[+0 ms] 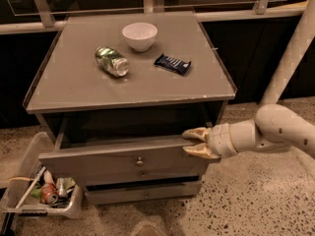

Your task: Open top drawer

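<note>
The top drawer (93,162) is the grey front panel with a small round knob (140,161). It stands partly pulled out of the grey cabinet, with a dark gap behind it. My gripper (196,143) comes in from the right, at the drawer front's right end. Its tan fingers are spread: the upper one (195,133) lies over the panel's top edge, and the lower one (198,152) lies in front of the panel.
Two slimmer drawer fronts (142,193) sit below the top drawer. The cabinet top (74,87) holds a white bowl (140,35), a crushed can (111,61) and a dark snack bar (172,63). A plastic bin of cans (42,200) stands at floor left. A white post (290,53) stands at right.
</note>
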`<act>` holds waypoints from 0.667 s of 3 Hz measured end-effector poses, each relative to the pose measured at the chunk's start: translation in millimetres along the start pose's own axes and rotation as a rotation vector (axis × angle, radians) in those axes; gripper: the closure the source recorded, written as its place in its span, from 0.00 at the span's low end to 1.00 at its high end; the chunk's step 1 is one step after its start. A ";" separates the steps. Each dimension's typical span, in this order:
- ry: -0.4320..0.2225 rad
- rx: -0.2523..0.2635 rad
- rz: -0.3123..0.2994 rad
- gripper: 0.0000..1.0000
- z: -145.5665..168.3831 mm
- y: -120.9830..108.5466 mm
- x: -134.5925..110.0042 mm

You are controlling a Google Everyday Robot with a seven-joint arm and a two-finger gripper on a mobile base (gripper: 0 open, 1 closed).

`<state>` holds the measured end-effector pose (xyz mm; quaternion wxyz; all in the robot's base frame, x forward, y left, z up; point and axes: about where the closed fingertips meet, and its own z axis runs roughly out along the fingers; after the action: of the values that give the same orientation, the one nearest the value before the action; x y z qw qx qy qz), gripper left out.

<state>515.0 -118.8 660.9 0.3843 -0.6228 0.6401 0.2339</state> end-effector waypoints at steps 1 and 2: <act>0.000 0.000 0.000 0.82 0.0 0.0 0.0; 0.000 0.000 0.000 0.58 0.1 0.0 0.0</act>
<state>515.0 -118.8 660.9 0.3843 -0.6228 0.6401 0.2340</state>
